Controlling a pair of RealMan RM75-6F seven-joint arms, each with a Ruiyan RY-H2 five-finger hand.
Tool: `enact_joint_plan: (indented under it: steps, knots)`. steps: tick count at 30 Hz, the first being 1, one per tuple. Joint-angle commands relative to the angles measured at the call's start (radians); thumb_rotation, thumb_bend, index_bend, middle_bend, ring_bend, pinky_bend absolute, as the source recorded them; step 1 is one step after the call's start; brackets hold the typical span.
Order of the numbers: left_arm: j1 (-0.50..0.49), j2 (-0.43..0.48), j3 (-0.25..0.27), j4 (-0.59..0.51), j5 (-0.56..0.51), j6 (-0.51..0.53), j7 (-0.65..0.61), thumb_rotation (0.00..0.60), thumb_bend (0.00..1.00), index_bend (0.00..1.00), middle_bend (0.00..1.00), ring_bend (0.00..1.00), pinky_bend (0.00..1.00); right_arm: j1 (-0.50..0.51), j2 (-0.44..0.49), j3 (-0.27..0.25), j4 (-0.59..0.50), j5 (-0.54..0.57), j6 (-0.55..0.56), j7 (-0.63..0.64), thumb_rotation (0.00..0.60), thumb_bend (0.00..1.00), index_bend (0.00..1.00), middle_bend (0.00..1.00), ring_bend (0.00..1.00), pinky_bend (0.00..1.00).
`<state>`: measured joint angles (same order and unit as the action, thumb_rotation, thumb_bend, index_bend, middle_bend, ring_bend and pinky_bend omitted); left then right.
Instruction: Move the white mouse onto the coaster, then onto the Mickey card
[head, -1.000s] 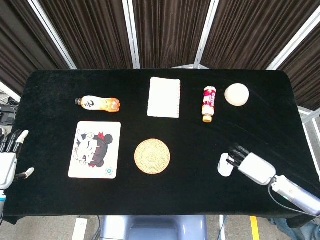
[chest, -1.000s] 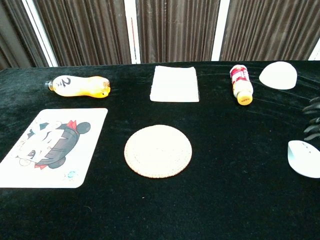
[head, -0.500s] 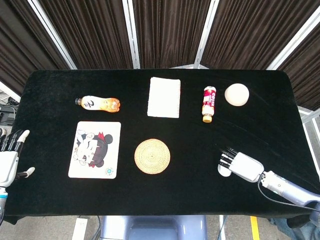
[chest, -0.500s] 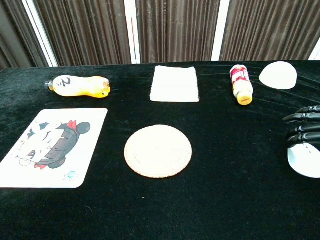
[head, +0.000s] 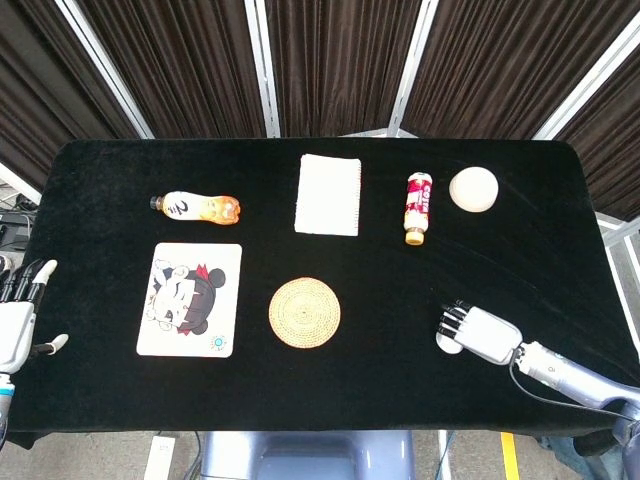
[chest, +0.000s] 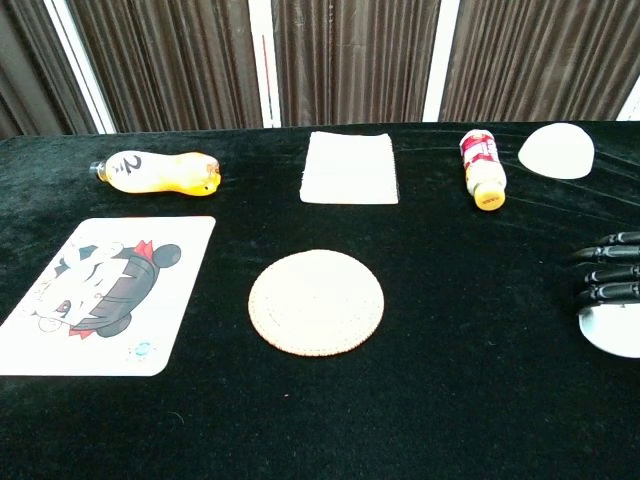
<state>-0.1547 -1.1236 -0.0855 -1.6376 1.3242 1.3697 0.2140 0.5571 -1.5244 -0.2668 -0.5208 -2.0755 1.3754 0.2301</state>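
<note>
The white mouse (head: 445, 343) (chest: 620, 336) lies on the black cloth at the right, near the front. My right hand (head: 478, 331) (chest: 607, 273) lies over it, dark fingers draped across its top. The thumb is hidden, so whether the hand grips it is unclear. The round woven coaster (head: 304, 312) (chest: 316, 302) sits at the middle front, well left of the mouse. The Mickey card (head: 190, 299) (chest: 100, 295) lies flat further left. My left hand (head: 18, 320) hangs off the table's left edge with fingers apart, holding nothing.
Along the back lie an orange bottle (head: 195, 206), a folded white cloth (head: 328, 194), a red-labelled bottle (head: 417, 207) and a white round object (head: 474, 188). The table's front edge runs close below the mouse.
My right hand has dropped and slid left onto the mouse, its fingers now lying on top. The mouse has stayed in place. The left hand has barely moved.
</note>
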Motion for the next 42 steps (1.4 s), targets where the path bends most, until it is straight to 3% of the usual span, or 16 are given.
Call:
enact_joint_plan:
  steps: [1,4,7,12,18,22,27,31,35,42]
  knots:
    - [0.0,0.0,0.0,0.001,-0.001,0.0,-0.001,0.6,0.05,0.0,0.0,0.0,0.0,-0.003,-0.015,-0.009,0.019,0.005,0.013,0.017,0.6,0.15,0.29,0.37,0.23,0.38]
    - [-0.001,0.0,0.0,0.003,-0.003,-0.001,0.0,0.6,0.05,0.0,0.0,0.0,0.0,-0.005,-0.027,-0.013,0.034,0.01,0.029,0.038,0.6,0.33,0.36,0.47,0.33,0.46]
    - [-0.002,-0.001,0.0,0.004,-0.005,-0.002,-0.001,0.6,0.05,0.0,0.0,0.0,0.0,-0.01,-0.043,-0.012,0.058,0.018,0.061,0.059,0.6,0.45,0.38,0.5,0.35,0.47]
    - [-0.005,-0.003,0.0,0.006,-0.012,-0.01,0.001,0.6,0.05,0.0,0.0,0.0,0.0,-0.001,-0.053,0.004,0.08,0.031,0.139,0.072,0.6,0.51,0.39,0.5,0.35,0.48]
    - [-0.01,0.001,-0.001,0.001,-0.017,-0.02,-0.009,0.6,0.05,0.0,0.0,0.0,0.0,0.125,-0.005,0.016,-0.047,-0.012,0.196,-0.018,0.6,0.52,0.39,0.5,0.35,0.48]
    - [-0.011,0.011,-0.001,-0.01,-0.014,-0.022,-0.022,0.6,0.05,0.0,0.0,0.0,0.0,0.258,0.028,0.036,-0.225,-0.057,0.123,-0.122,0.6,0.52,0.39,0.5,0.35,0.49]
    - [-0.011,0.03,-0.002,-0.029,-0.015,-0.025,-0.033,0.6,0.05,0.0,0.0,0.0,0.0,0.402,0.069,0.069,-0.457,-0.087,-0.065,-0.261,0.6,0.52,0.39,0.5,0.35,0.49]
    - [-0.01,0.048,0.003,-0.043,-0.014,-0.03,-0.045,0.6,0.05,0.0,0.0,0.0,0.0,0.504,0.059,0.103,-0.561,-0.096,-0.225,-0.341,0.6,0.52,0.39,0.5,0.35,0.49]
    - [-0.006,0.064,0.004,-0.045,-0.022,-0.038,-0.075,0.6,0.05,0.0,0.0,0.0,0.0,0.591,0.02,0.139,-0.595,-0.084,-0.353,-0.359,0.6,0.52,0.39,0.5,0.35,0.49]
    - [-0.003,0.079,0.002,-0.026,-0.046,-0.058,-0.122,0.6,0.05,0.0,0.0,0.0,0.0,0.661,-0.057,0.166,-0.522,-0.058,-0.426,-0.358,0.6,0.52,0.39,0.5,0.35,0.48]
